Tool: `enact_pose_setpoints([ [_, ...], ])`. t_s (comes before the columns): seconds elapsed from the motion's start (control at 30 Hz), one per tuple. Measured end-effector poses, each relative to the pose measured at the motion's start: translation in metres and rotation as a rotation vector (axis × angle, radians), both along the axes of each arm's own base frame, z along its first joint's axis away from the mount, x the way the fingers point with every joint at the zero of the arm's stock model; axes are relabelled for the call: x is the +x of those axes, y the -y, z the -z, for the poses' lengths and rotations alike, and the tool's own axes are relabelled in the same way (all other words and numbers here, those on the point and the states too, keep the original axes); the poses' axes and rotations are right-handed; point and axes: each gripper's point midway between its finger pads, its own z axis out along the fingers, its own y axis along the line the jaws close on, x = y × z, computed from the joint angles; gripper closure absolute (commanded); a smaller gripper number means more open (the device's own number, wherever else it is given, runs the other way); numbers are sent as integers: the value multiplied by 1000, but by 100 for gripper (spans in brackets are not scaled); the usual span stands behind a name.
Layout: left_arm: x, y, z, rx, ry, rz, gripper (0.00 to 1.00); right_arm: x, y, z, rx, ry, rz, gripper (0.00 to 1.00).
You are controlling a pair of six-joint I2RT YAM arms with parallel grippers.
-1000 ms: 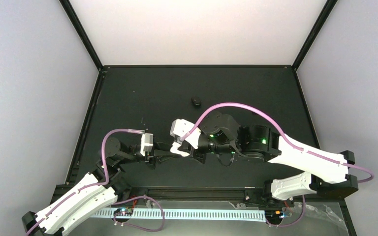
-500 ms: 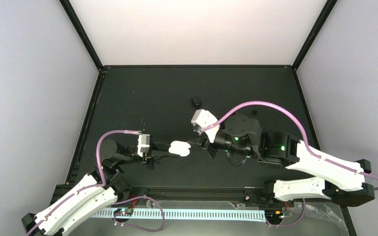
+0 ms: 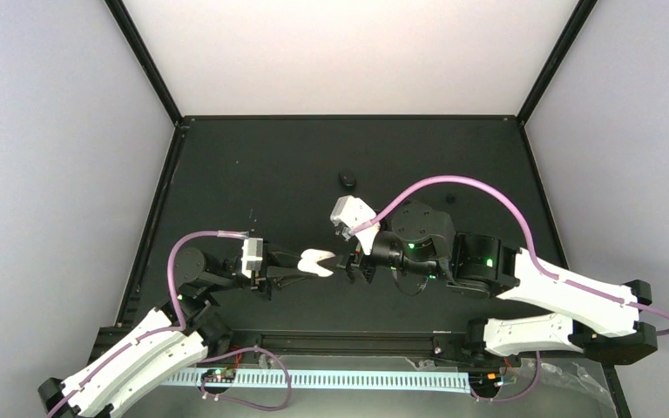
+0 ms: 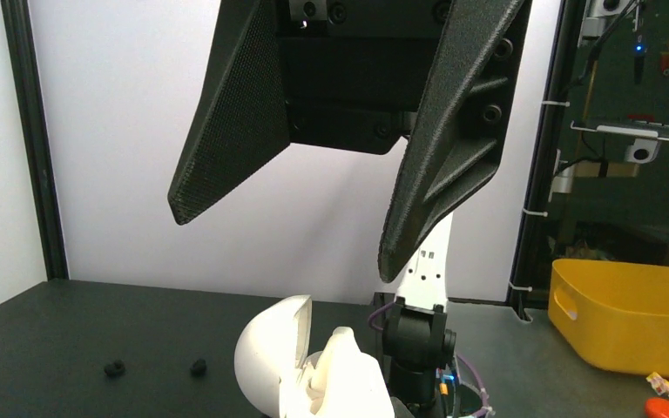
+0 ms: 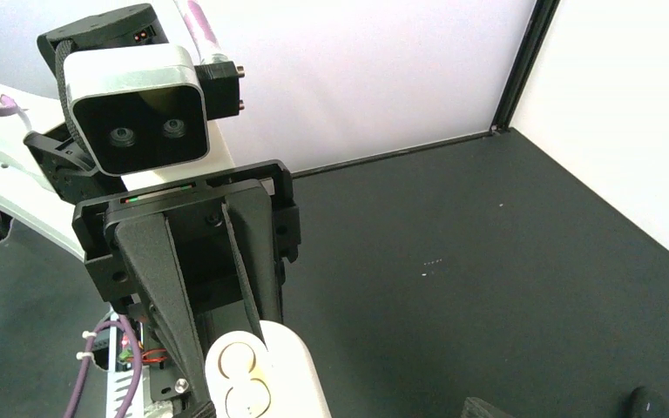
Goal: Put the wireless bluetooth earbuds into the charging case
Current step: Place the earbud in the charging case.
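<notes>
My left gripper [image 3: 303, 261] is shut on the white charging case [image 3: 318, 260] and holds it above the table. The lid stands open [image 4: 270, 353] beside the body [image 4: 353, 374]. In the right wrist view the body's face shows two round shapes [image 5: 239, 359]. I cannot tell whether these are the earbuds seated in it or empty sockets. No loose earbud shows. My right gripper [image 3: 352, 266] faces the case from the right, just apart from it. Its jaws are spread wide and empty, and its fingers [image 4: 226, 113] fill the top of the left wrist view.
A small black oval case [image 3: 347, 179] lies farther back on the black table [image 3: 253, 174], and a dark speck [image 3: 449, 198] lies to its right. White walls close the back and sides. A yellow bin [image 4: 627, 313] stands beyond the table.
My right gripper left the case, drew back to the right and opened wide, then came closer to the case again. The left gripper kept its hold and shifted slightly left.
</notes>
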Motion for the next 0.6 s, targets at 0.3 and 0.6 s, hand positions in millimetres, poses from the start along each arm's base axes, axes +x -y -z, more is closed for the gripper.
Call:
enact_pose_setpoints([
  [0.3,0,0,0,0,0,0,98,3,-9,9,-23,-6,3,26],
  [0.6,0,0,0,0,0,0,98,6,-14,17,-48,-9,13,26],
])
